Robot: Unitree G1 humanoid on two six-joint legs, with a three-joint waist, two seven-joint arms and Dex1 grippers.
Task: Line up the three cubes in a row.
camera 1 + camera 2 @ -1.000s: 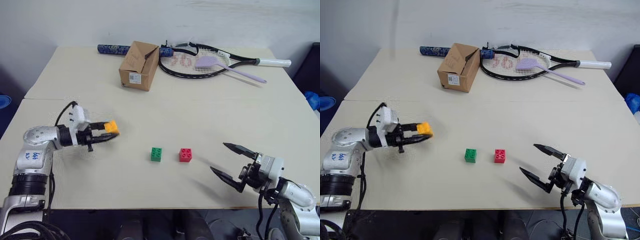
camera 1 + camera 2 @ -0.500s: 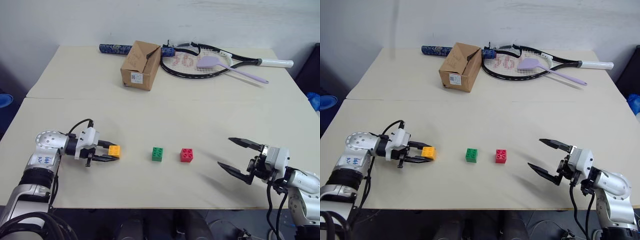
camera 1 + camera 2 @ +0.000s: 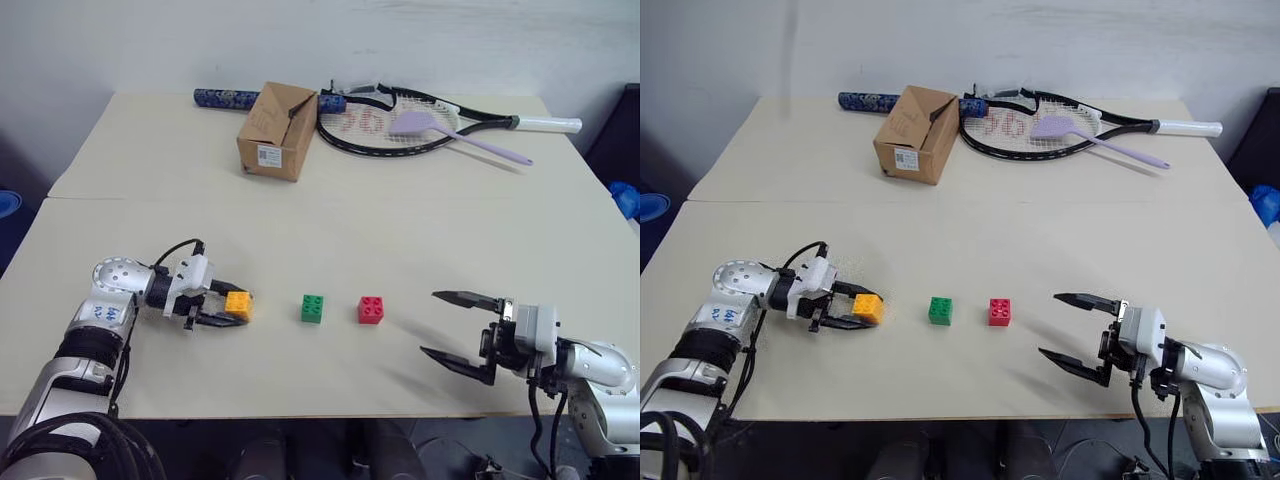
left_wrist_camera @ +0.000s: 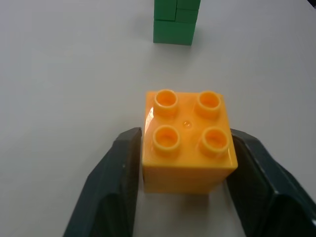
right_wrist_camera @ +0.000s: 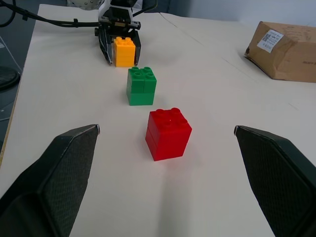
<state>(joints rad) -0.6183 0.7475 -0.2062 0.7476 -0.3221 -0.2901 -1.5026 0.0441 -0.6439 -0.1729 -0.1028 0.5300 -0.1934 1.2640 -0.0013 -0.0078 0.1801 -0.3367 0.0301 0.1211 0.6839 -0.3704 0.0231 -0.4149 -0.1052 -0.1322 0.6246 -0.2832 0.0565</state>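
Three bricks on the table [image 3: 400, 230], view by view.
Head view: orange-yellow brick [image 3: 238, 305] between the left gripper [image 3: 222, 307] fingers, grip unclear, beside green brick [image 3: 313, 308] and red brick [image 3: 371, 310]; right gripper [image 3: 458, 325] spread. Left wrist view: green brick cut off. Right wrist view: cardboard box [image 5: 289, 50] cropped.

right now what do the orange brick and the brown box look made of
Orange brick: looks like moulded plastic, smooth and glossy, with light glinting off its round studs. Brown box: probably cardboard, matt brown, with folded flaps and a white printed label stuck on its side.
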